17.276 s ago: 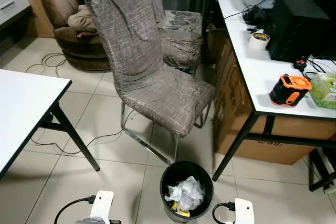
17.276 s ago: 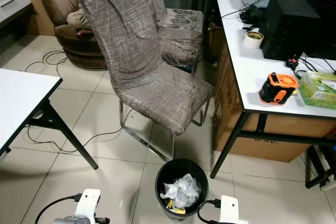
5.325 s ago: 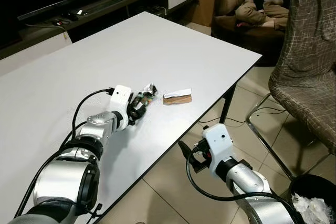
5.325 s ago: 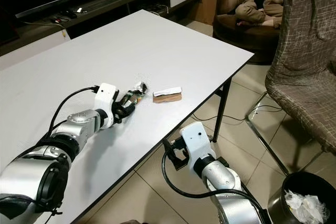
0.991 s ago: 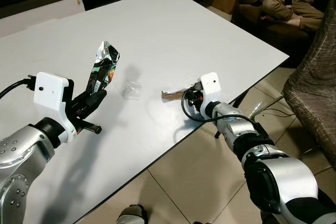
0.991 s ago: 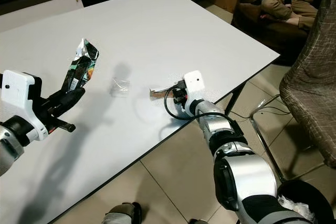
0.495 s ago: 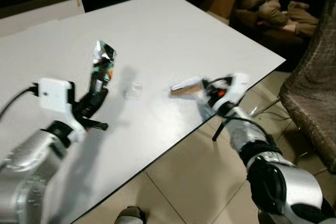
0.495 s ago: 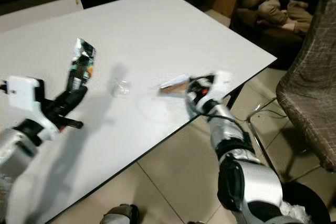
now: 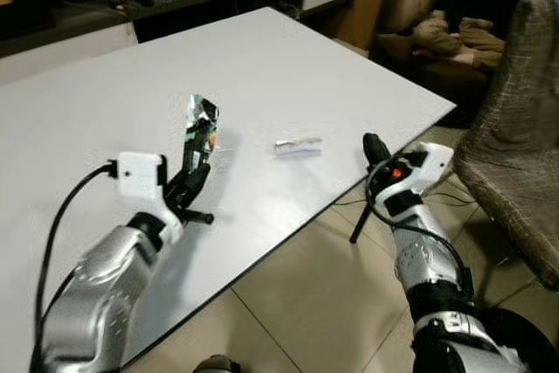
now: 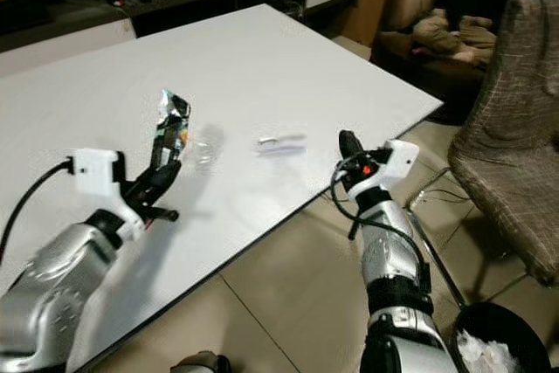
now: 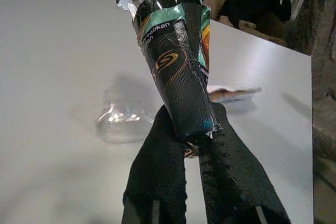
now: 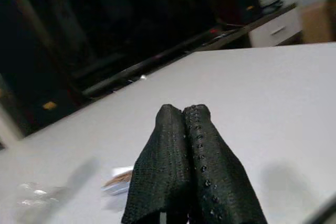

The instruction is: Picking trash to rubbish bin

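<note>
White tabletop (image 9: 288, 58) fills the frame's upper left, left tool (image 9: 194, 183) pinching a foil wrapper (image 9: 200, 131) upright mid-left, right tool (image 9: 374, 151) clamped empty, so the small wrapper (image 9: 298, 146) at centre and binning look left to do.

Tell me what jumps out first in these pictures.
The left end effector holds a shiny cone wrapper upright above the white table. The right end effector, fingers shut and empty, hangs off the table's near edge, while a small flat wrapper lies on the tabletop between them.
</note>
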Available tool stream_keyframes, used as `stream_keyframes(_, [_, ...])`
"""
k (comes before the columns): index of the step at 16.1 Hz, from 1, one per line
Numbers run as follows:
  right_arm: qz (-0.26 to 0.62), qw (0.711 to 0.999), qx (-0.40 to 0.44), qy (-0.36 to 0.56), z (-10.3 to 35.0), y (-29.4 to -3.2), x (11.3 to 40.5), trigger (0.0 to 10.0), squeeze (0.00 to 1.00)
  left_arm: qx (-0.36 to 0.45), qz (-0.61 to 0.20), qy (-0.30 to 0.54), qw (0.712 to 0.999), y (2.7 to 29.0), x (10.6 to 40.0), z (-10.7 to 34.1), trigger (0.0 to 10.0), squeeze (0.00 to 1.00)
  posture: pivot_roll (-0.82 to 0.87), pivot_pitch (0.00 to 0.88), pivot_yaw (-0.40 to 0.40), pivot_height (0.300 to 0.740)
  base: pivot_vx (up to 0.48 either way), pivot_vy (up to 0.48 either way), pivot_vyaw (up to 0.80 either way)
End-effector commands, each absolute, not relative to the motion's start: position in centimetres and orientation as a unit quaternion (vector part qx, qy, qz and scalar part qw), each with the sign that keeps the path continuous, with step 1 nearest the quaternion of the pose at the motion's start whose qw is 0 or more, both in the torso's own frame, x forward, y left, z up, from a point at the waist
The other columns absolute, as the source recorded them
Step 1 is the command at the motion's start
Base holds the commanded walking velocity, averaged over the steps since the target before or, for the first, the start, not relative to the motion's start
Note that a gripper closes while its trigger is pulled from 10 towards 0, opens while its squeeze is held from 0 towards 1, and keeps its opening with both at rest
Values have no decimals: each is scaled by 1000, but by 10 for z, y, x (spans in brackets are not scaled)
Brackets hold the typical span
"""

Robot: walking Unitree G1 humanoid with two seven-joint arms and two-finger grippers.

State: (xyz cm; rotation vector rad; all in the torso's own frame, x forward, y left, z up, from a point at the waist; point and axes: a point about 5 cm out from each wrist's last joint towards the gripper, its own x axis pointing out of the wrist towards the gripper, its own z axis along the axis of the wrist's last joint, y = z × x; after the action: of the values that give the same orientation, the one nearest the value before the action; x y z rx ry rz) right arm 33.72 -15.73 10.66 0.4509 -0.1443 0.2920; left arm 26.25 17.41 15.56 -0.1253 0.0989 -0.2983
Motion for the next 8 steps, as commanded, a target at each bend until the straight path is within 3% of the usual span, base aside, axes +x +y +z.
stream_keyframes(1, [135, 973, 176, -57, 111, -156, 336, 10000, 0, -34, -133, 36, 990, 174, 266, 158, 2353, 0, 82, 0, -16, 740, 0, 0, 0])
stream_keyframes(2, [133, 977, 160, -52, 112, -155, 335, 10000, 0, -23, -128, 32, 991, 174, 267, 160, 2353, 0, 82, 0, -16, 740, 0, 0, 0])
stream_keyframes(3, [123, 984, 118, -42, 113, -152, 328, 10000, 0, -4, -113, 44, 993, 174, 267, 157, 10000, 0, 76, 0, -25, 740, 0, 0, 0])
stream_keyframes(8, [114, 993, 35, -17, 116, -138, 290, 10000, 0, 45, -97, -12, 994, 170, 263, 163, 10000, 0, 59, 0, -29, 740, 0, 0, 0])
